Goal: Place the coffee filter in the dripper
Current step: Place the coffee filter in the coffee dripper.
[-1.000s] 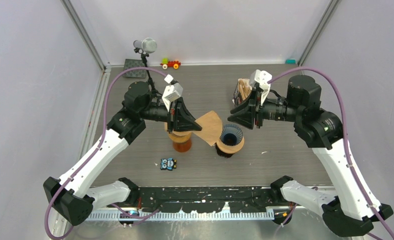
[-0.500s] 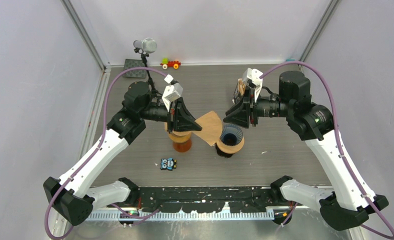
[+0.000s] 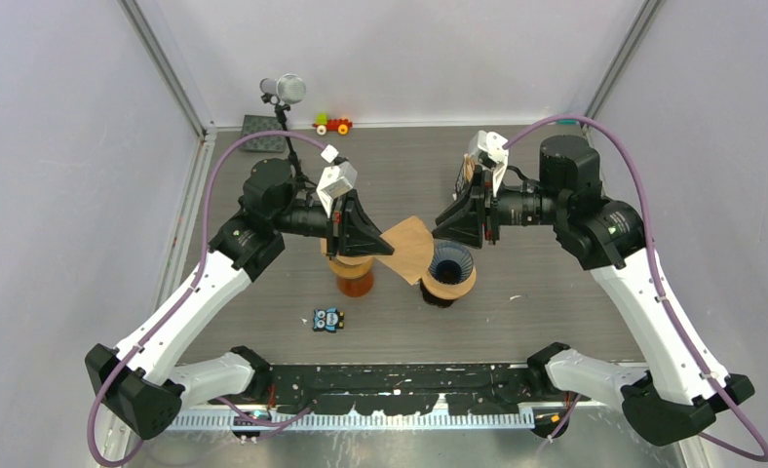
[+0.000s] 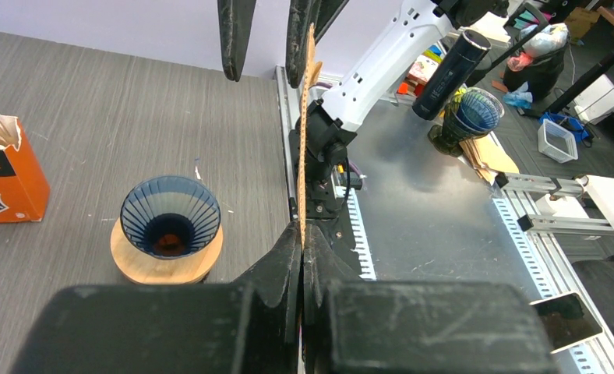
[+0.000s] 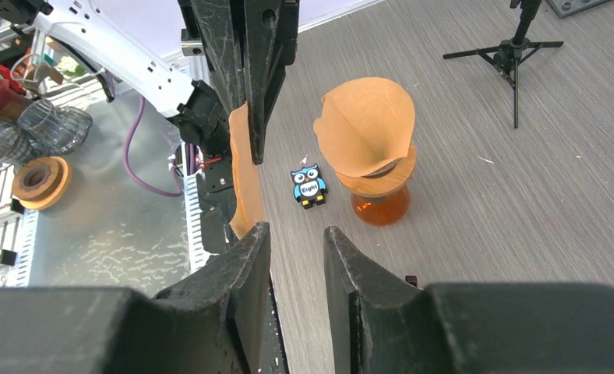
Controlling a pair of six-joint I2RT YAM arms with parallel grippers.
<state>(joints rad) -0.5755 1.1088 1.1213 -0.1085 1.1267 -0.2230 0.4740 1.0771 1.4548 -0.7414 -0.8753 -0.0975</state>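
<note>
Left claw (image 3: pixel 388 248) pinching coffee filter (image 3: pixel 414 250), arm level, right claw (image 3: pixel 439 228) opposite, parted

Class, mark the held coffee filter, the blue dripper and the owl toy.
held coffee filter (image 3: pixel 411 250), top view, its flat middle
blue dripper (image 4: pixel 142 220), left wrist view, ribbed inner wall
owl toy (image 5: pixel 309 185), right wrist view, its body

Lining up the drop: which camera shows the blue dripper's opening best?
Left wrist: the blue dripper sits unobstructed, its ribbed cone open and empty. Top external shows it smaller, from above, with the held coffee filter at its left edge. Right wrist does not show it.
</note>
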